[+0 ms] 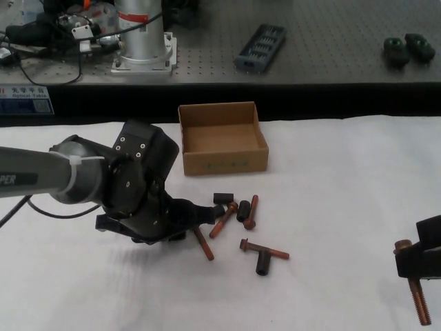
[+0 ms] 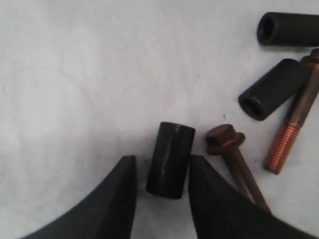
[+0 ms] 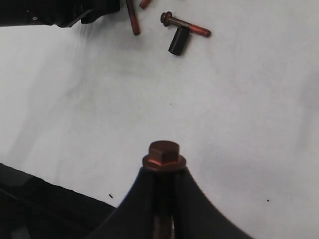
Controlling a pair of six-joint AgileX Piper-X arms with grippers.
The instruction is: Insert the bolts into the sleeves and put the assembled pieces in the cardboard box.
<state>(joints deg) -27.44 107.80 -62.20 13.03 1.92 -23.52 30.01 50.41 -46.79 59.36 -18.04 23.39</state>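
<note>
A short black sleeve (image 2: 172,147) lies on the white cloth between the fingers of my left gripper (image 2: 162,160), which is open with a small gap on one side of the sleeve. Beside it lie a copper bolt (image 2: 234,154), two more sleeves (image 2: 271,89) and another bolt (image 2: 294,124). In the high view my left gripper (image 1: 196,217) is low at the left edge of the pile of bolts and sleeves (image 1: 241,214). My right gripper (image 3: 164,172) is shut on a copper bolt (image 3: 164,155), held off the cloth at the near right (image 1: 417,293). The cardboard box (image 1: 224,163) stands behind the pile.
A loose bolt (image 1: 264,249) and sleeve (image 1: 262,262) lie nearest the right arm. Behind the white cloth, the perforated bench carries a metal column base (image 1: 141,48), a black tray (image 1: 260,45) and two dark parts (image 1: 410,48). Bare cloth spans the right half.
</note>
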